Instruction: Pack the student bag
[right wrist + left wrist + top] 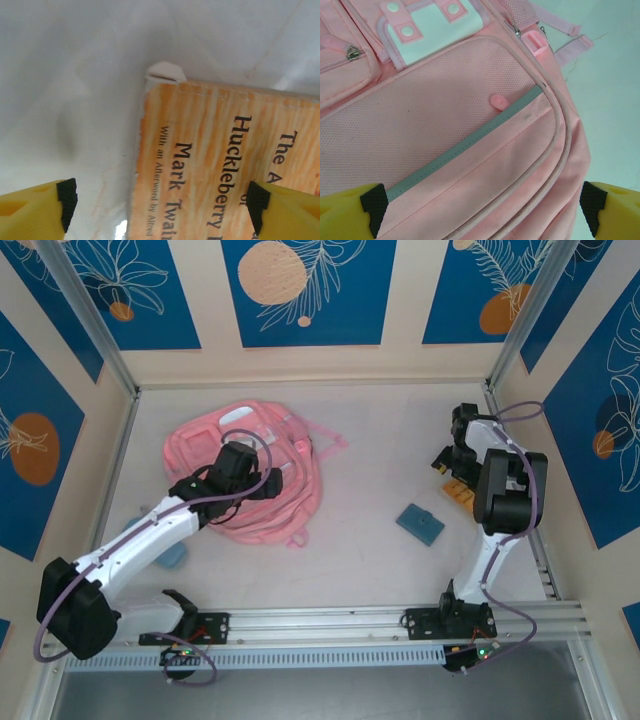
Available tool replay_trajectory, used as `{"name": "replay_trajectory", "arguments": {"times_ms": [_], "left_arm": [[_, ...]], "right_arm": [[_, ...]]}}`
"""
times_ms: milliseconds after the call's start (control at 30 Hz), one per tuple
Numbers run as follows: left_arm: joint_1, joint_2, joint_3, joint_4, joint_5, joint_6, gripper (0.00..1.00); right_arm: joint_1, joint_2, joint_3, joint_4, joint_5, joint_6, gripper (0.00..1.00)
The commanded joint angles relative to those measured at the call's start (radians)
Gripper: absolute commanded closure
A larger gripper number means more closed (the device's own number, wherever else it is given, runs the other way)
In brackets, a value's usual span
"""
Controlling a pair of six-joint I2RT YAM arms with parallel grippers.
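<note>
Left hand (pixel 482 212): spread wide, nothing pinched, sitting right over the student bag (pixel 445 125); can't tell if it touches the fabric. Directly below it is a pink panel with piping, and the bag's edge runs under the right-side finger. Just ahead of the fingertips a grey strip (pixel 470 145) runs diagonally along the mesh pocket seam, with a small pink pull tab (pixel 497 101) touching its far side. Further ahead there's a white flap with pink snaps (pixel 437 22), a zipper pocket off toward the left finger, and pink straps (pixel 572 45) trailing onto bare tabletop (pixel 615 100) ahead-right. Top view: the bag lies flat, front up, on the left arm's side of the tabletop. A light blue item (pixel 172 556) sits back behind the hand, half hidden under the left arm; can't tell what it is. Right hand (pixel 160 205): also spread, pinching nothing, low over an orange paperback (pixel 210 160) whose cover reads Mark Twain / Huckleberry. The book lies flat on the white surface. Its dog-eared corner is ahead of the hand, the right finger is over the cover and the left finger over bare surface. Teal case (pixel 420 524) is near this hand, back toward its base and to its left, apart from both book and bag. Beyond both hands: cream walls with blue leaf-print panels (pixel 300 290).
</note>
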Motion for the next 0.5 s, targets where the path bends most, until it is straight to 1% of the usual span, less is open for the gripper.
{"name": "replay_trajectory", "arguments": {"times_ms": [0,200,267,367,433,467], "left_arm": [[0.012,0.005,-0.016,0.027,0.004,-0.012,0.0],[0.015,0.004,-0.024,0.028,0.01,-0.014,0.0],[0.016,0.002,-0.026,0.031,0.013,-0.017,0.0],[0.016,0.006,-0.025,0.035,0.024,-0.013,0.0],[0.016,0.01,-0.023,0.035,0.03,-0.014,0.0],[0.016,0.012,-0.022,0.035,0.033,-0.015,0.0]], "right_arm": [[0.003,0.022,0.017,-0.089,0.019,0.025,0.23],[0.002,0.037,0.001,-0.099,-0.011,0.023,0.39],[0.0,0.037,0.004,-0.1,-0.019,0.019,0.47],[0.003,0.03,0.003,-0.101,-0.031,0.016,0.55],[0.005,0.025,0.0,-0.097,-0.033,0.012,0.59],[0.006,0.02,0.0,-0.096,-0.037,0.01,0.64]]}}
